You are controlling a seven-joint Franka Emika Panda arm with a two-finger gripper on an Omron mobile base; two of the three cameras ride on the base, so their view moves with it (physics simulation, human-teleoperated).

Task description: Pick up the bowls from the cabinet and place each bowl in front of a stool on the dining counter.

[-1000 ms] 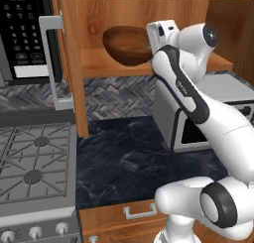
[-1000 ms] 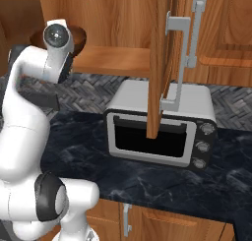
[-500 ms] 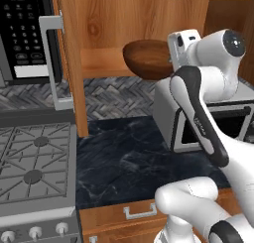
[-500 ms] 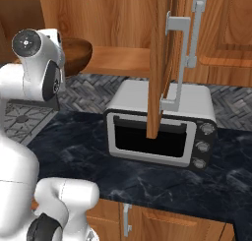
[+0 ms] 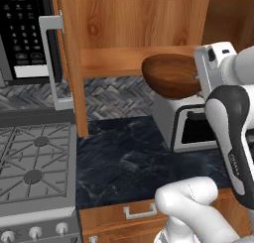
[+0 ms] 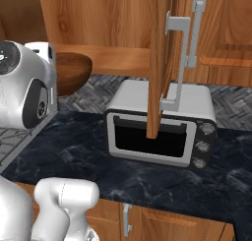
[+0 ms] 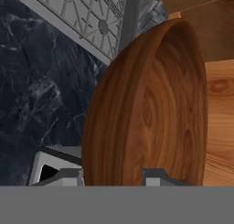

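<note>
In the left base view the wooden bowl (image 5: 171, 76) hangs in the air just in front of the open cabinet (image 5: 144, 33), level with its lower shelf edge and above the toaster oven (image 5: 186, 125), with the white hand pressed against its right rim. The cabinet's door (image 5: 67, 63) stands swung out beside the microwave (image 5: 25, 33), over the stove (image 5: 34, 162). In the right base view the bowl (image 6: 71, 73) peeks out behind the arm's white wrist, clear of the shelf, while the other door (image 6: 160, 63) hangs open over the toaster oven (image 6: 162, 127) on the short black countertop (image 6: 78, 151). In the hand view the gripper (image 7: 114, 175) clamps the bowl's (image 7: 151, 109) rim — one tip on the outside wall, one inside the hollow. Judging from this, the first bowl is out of the cupboard but not yet carried to the dining counter — the second bowl and both placements remain.
</note>
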